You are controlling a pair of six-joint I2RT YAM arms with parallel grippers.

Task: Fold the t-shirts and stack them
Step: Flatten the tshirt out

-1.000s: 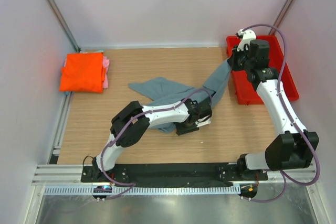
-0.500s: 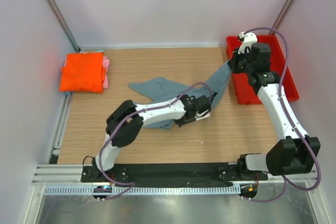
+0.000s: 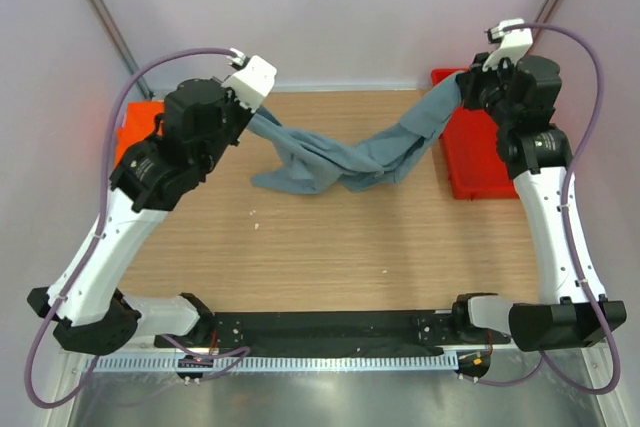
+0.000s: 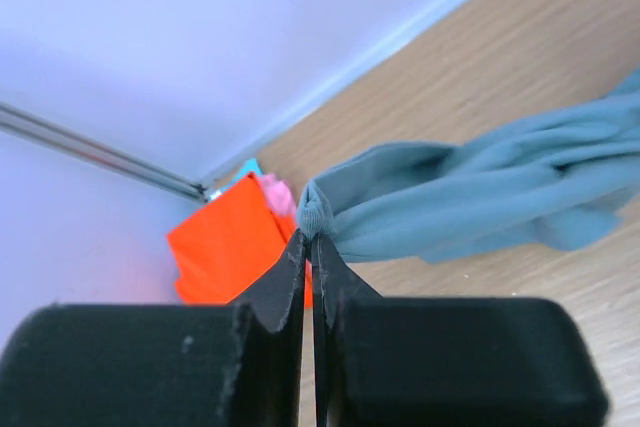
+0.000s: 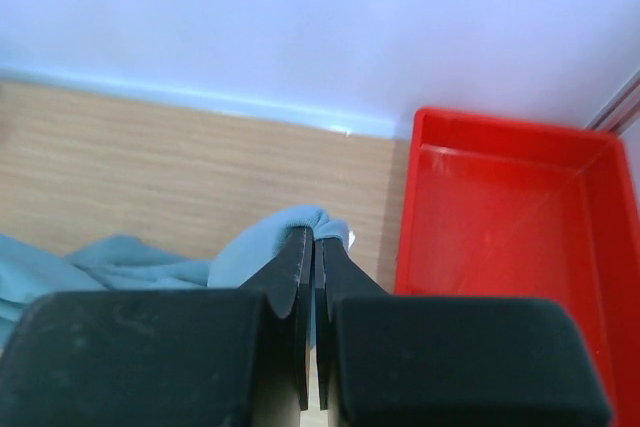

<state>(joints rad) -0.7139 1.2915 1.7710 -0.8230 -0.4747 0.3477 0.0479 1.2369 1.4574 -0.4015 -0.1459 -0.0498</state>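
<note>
The grey-blue t-shirt (image 3: 350, 152) hangs bunched between my two grippers, sagging onto the table in the middle. My left gripper (image 3: 252, 115) is shut on one end of it at the back left; in the left wrist view (image 4: 309, 237) the cloth (image 4: 480, 197) bulges from the tips. My right gripper (image 3: 468, 89) is shut on the other end at the back right; the right wrist view (image 5: 314, 237) shows cloth (image 5: 270, 247) pinched there. The orange t-shirt (image 3: 135, 122) lies folded at the far left, mostly hidden by my left arm. It shows in the left wrist view (image 4: 225, 247) with a pink shirt (image 4: 275, 192) under it.
The red plastic bin (image 3: 465, 162) stands at the back right beside my right gripper; it shows in the right wrist view (image 5: 510, 217). Enclosure walls close the back and both sides.
My left arm has swung from the middle of the table up to the back left, lifting one end of the grey-blue shirt. My right gripper rose slightly, and the shirt is stretched between them.
</note>
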